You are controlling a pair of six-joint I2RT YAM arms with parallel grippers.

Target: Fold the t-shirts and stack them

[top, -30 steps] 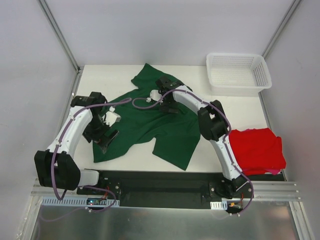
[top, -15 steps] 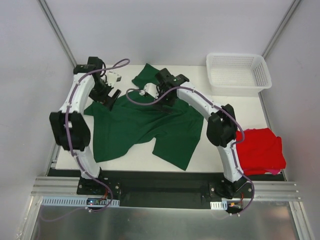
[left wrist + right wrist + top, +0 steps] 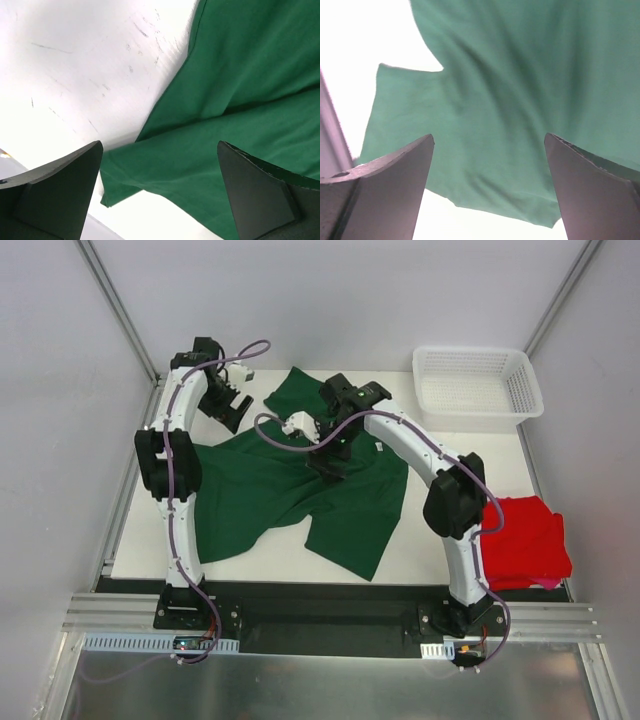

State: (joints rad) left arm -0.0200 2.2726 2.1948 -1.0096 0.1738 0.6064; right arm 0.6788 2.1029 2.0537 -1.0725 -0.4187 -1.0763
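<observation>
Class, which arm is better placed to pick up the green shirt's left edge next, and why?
Probably left. The left claw, open, hangs right over that edge of the green shirt; the right claw, also open, sits over its middle.

Overhead view: even, diffuse light from above keeps the white counter (image 3: 500, 455) and the enclosure walls bright. Only soft, short shadows fall under the arms (image 3: 172, 455) and along the folds of the green t-shirt (image 3: 260, 490), the red t-shirt (image 3: 530, 540) reads strongly saturated, and focus is sharp throughout. Left wrist view: the counter glares almost to pure white with fine scratches still legible, the cloth is crisp, and the dark jaws in the lower corners are underexposed. Right wrist view: the counter burns out entirely, the cloth looks pale and washed, and the near jaws are fairly sharp.
</observation>
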